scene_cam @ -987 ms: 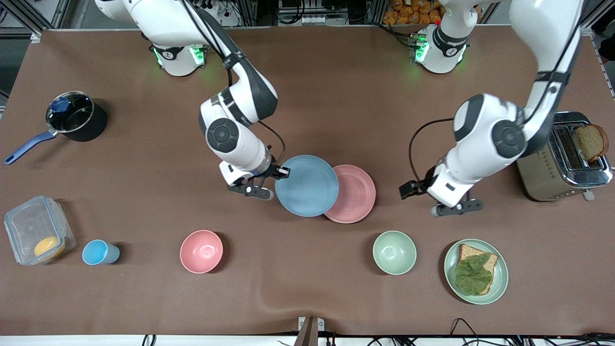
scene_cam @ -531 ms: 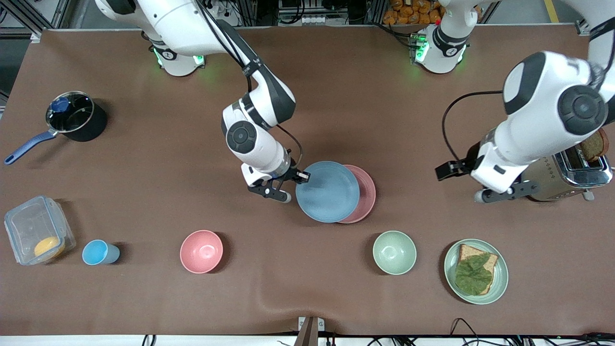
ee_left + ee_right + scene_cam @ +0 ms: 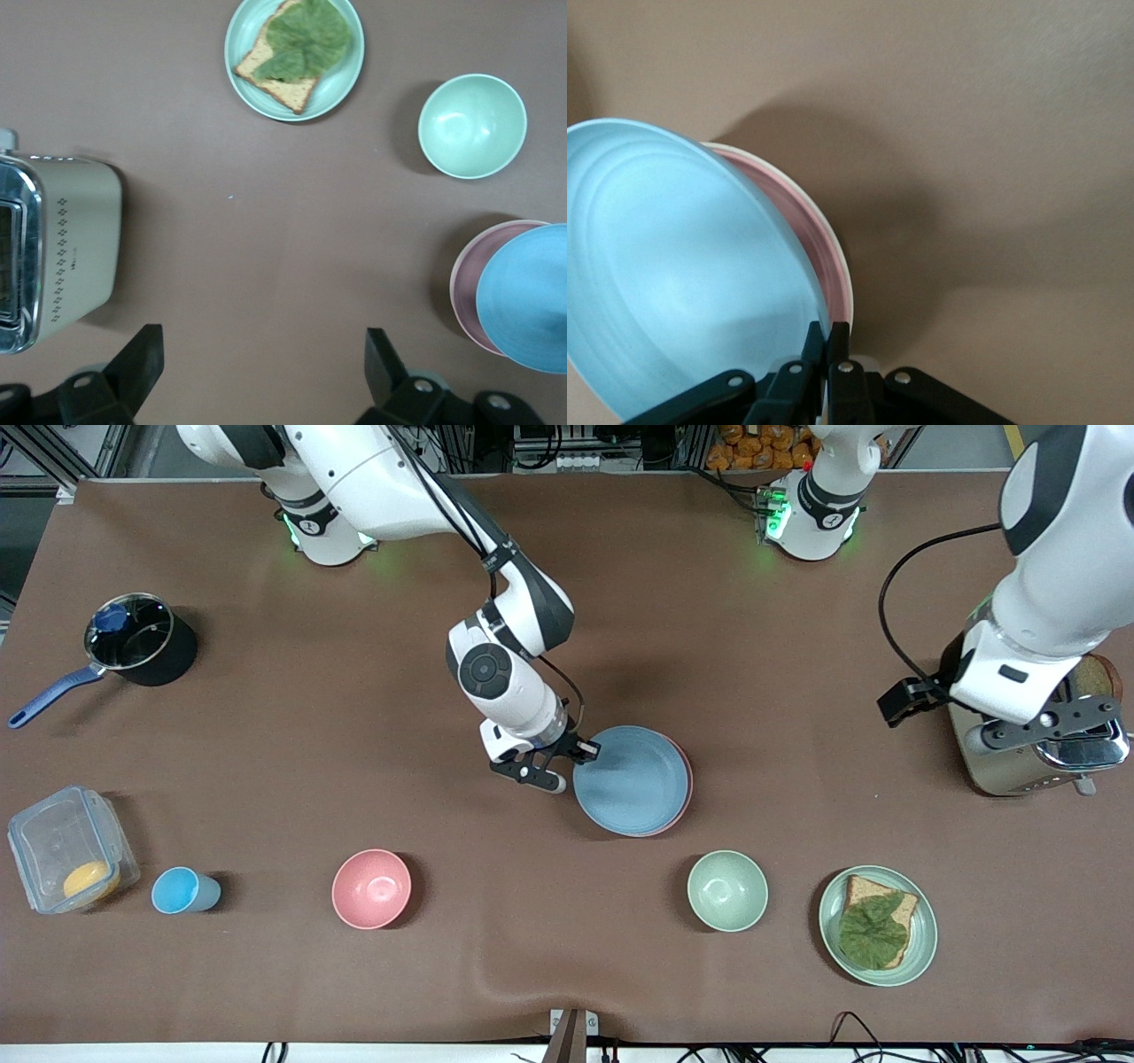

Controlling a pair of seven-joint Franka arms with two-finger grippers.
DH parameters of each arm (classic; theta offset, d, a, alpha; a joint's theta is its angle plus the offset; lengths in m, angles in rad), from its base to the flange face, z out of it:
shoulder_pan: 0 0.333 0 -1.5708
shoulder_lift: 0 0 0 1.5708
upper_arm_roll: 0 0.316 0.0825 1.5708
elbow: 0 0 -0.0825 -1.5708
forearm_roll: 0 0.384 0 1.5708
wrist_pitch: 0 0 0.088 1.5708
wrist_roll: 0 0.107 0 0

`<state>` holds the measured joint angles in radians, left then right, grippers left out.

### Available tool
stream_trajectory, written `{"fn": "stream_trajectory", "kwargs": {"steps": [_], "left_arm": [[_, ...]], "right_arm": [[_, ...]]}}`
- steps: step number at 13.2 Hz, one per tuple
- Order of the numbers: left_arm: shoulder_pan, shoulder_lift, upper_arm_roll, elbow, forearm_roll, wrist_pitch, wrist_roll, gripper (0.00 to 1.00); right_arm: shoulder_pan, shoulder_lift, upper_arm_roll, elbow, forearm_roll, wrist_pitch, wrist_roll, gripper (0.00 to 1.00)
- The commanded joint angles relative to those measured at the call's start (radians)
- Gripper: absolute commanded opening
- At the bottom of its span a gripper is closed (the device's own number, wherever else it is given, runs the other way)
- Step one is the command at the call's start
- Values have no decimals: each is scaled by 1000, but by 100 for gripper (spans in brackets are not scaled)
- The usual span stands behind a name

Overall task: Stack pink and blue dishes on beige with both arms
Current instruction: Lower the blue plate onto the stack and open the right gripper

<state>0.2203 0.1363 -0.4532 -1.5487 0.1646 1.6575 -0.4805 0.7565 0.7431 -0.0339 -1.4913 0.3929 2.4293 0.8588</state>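
Near the middle of the front view, the right gripper (image 3: 580,749) is clenching its fingers on the rim of the blue plate (image 3: 631,779), gripping it at the plate's nine o'clock edge. That plate is sitting almost squarely over the pink plate (image 3: 687,795), whose rim is peeking out only from about three to five o'clock. Whether the blue plate is resting on the pink one or hanging just above it cannot be told. At five o'clock from the plates, nearer the camera, a green bowl (image 3: 727,890) and a green plate with toast and a leaf (image 3: 877,926) are sitting on the desk (image 3: 266,779). The left gripper (image 3: 1045,731) is moving up by the toaster (image 3: 1001,766) at the left arm's end.

Looking down from the left wrist view, the left gripper's fingers (image 3: 142,367) are standing released and wide apart with nothing between them.

Seen from the right wrist view, the fingers (image 3: 824,341) are pinching the tilted blue plate's rim, with the pink plate showing beneath it.
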Motion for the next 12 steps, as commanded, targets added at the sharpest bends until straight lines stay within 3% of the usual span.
{"fn": "stream_trajectory", "kwargs": {"steps": [1, 3, 4, 5, 9, 12], "left_arm": [[11, -10, -4, -11, 12, -11, -6, 100], [11, -12, -4, -11, 10, -28, -6, 100], [11, -20, -4, -11, 9, -31, -4, 100], [13, -23, -4, -7, 6, -30, -1, 100], [11, -20, -7, 13, 7, -30, -3, 100], [11, -14, -9, 15, 7, -28, -3, 100]], "right_arm": [[15, 38, -11, 58, 23, -1, 17, 0], [11, 45, -12, 68, 20, -1, 3, 2], [-3, 45, -11, 77, 23, -10, 3, 58], [1, 44, -12, 78, 21, -4, 11, 100], [-5, 25, -20, 78, 8, -16, 3, 100], [-52, -34, -72, 72, -14, -183, -108, 100]]}}
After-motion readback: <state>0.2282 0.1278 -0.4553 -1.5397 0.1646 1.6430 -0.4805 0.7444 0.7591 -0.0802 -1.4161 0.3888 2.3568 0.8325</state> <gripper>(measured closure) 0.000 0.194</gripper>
